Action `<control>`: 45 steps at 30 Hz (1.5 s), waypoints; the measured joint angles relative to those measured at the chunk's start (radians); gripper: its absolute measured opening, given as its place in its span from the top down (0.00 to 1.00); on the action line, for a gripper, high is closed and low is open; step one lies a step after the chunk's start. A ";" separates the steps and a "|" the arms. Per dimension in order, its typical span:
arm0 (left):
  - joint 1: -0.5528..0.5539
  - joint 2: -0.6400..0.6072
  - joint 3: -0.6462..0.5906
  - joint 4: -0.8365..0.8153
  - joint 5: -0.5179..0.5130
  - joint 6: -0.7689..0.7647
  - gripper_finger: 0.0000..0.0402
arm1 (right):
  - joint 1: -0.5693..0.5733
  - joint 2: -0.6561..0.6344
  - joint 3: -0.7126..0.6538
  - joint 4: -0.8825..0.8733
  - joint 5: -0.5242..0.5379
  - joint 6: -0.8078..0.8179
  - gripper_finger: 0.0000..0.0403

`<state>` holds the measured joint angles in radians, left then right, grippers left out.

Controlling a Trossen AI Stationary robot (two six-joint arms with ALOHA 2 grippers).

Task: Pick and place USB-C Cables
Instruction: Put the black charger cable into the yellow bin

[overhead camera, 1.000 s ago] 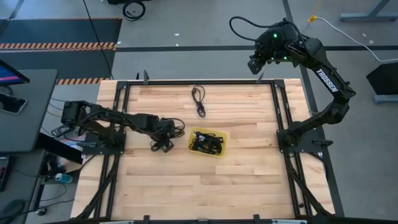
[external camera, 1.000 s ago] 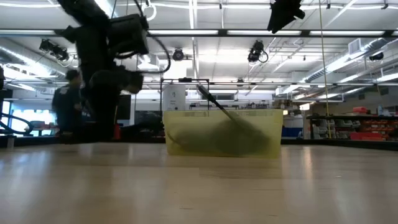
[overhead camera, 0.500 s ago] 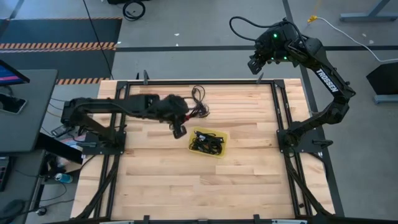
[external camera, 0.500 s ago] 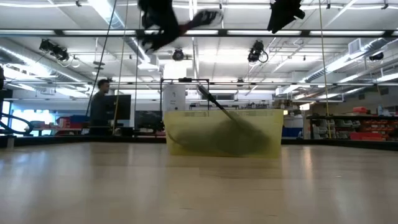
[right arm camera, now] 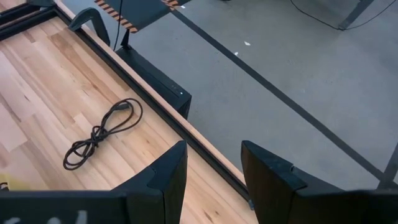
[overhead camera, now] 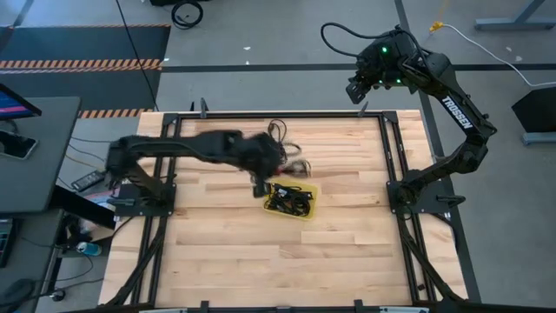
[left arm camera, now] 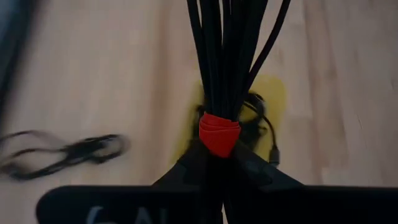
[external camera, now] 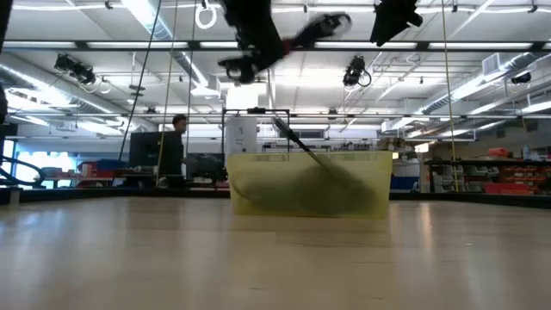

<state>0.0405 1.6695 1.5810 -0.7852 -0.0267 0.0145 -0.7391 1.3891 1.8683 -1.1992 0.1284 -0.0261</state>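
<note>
The bundled USB-C cable (left arm camera: 219, 74), bound by a red tie (left arm camera: 219, 134), hangs clamped between the fingers of the left gripper (overhead camera: 261, 181), which has swung rightward from mid-table half a second ago and now hovers by the yellow bin's (overhead camera: 311, 202) left rim. One loose cable (right arm camera: 99, 132) lies on the wooden table (overhead camera: 347, 243) toward its far edge. The bin holds a tangle of cables (overhead camera: 288, 199), too knotted to count. The right gripper (overhead camera: 356, 91) waits beyond the far edge, fingers parted and empty.
</note>
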 joint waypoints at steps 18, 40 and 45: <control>-0.026 0.329 -0.002 0.007 0.166 0.244 0.90 | 0.000 0.000 0.000 -0.008 0.000 0.005 0.61; 0.023 0.394 0.063 0.091 0.249 0.194 0.90 | -0.001 0.000 0.000 -0.007 0.001 0.006 0.61; 0.011 0.429 0.063 0.044 0.250 0.187 0.90 | -0.002 0.000 0.000 -0.014 0.007 0.005 0.61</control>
<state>0.0512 2.0983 1.6438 -0.7412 0.2232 0.2012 -0.7413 1.3895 1.8683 -1.2129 0.1355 -0.0214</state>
